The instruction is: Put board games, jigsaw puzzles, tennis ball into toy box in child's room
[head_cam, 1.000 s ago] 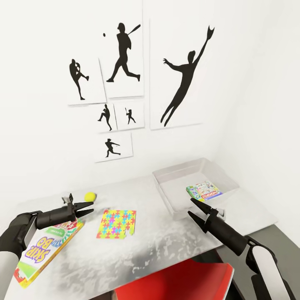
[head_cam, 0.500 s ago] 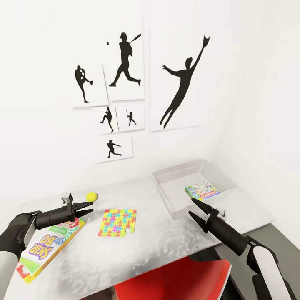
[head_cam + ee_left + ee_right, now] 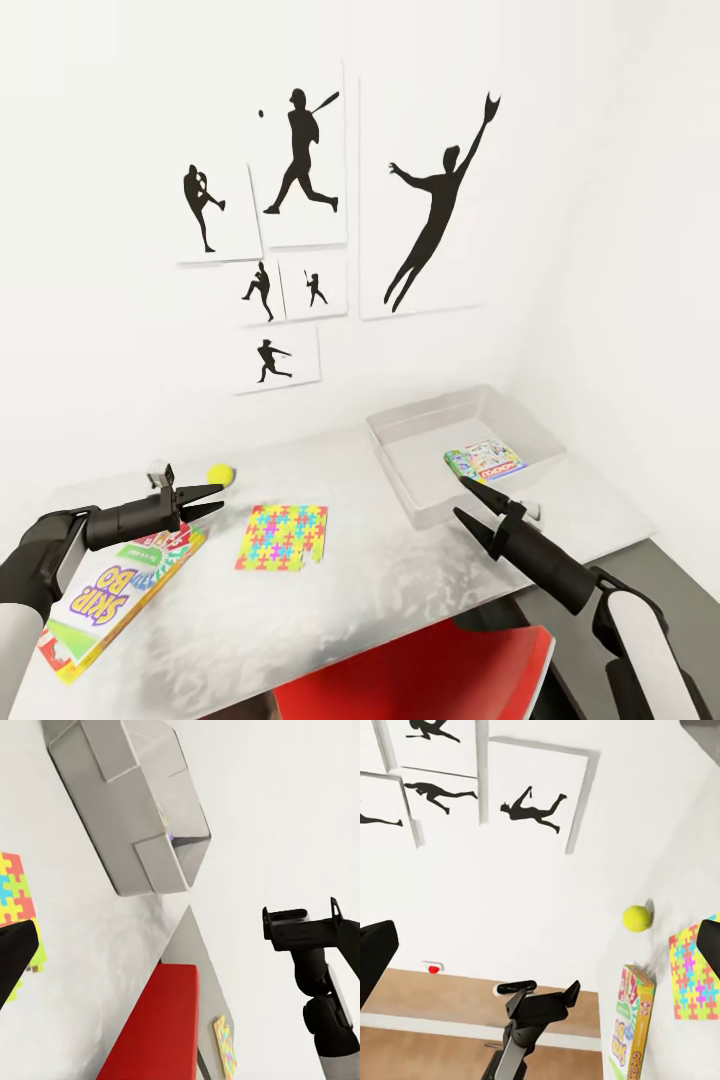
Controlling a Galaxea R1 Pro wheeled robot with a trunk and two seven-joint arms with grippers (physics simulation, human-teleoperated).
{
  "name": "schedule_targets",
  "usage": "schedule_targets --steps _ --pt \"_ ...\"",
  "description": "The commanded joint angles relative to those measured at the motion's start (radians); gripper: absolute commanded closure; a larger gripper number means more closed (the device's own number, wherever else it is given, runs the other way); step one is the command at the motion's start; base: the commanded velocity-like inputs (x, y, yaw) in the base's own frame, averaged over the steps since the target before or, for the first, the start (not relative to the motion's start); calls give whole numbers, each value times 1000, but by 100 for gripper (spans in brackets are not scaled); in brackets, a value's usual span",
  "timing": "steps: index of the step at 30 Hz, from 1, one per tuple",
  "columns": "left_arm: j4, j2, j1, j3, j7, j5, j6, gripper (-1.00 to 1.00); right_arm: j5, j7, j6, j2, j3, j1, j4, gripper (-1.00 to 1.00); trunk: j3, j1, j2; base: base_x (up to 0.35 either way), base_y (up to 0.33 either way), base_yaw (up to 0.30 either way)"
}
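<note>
While the toy box (image 3: 470, 455) at the right of the head view holds one small board game (image 3: 485, 461), the tennis ball (image 3: 220, 473), a jigsaw puzzle (image 3: 282, 537) and the large board game (image 3: 115, 592) lie on the tabletop (image 3: 400, 580) at lower left and centre. The left end effector (image 3: 210, 494), fingers wide apart and empty, hovers just beside the ball. The right end effector (image 3: 467, 502), fingers apart and empty, hangs by the box's near rim. I'd keep the left fingers wide, straddle the ball squarely, then close gently so it cannot roll.
</note>
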Motion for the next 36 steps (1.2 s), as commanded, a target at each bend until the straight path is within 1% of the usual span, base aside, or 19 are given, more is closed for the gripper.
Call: schedule_targets --steps 1,6,11,22,36 --pt "0 0 -1 0 -3 0 11 -100 8 8 4 -1 -2 -1 0 -100 -2 1 -2 0 0 0" --pt "0 0 -1 0 -3 0 11 -100 8 8 4 -2 -2 -1 -1 -100 -2 1 -2 0 0 0" --pt "0 1 -1 1 -2 0 11 -100 8 8 4 3 -2 -1 -4 -100 -1 1 -2 0 0 0" --pt "0 2 -1 2 -2 0 11 -100 8 8 4 4 -1 -1 -8 -100 11 1 -2 0 0 0" --pt "0 3 -1 2 -2 0 11 -100 8 7 3 7 3 -1 -7 -100 12 1 -2 0 0 0"
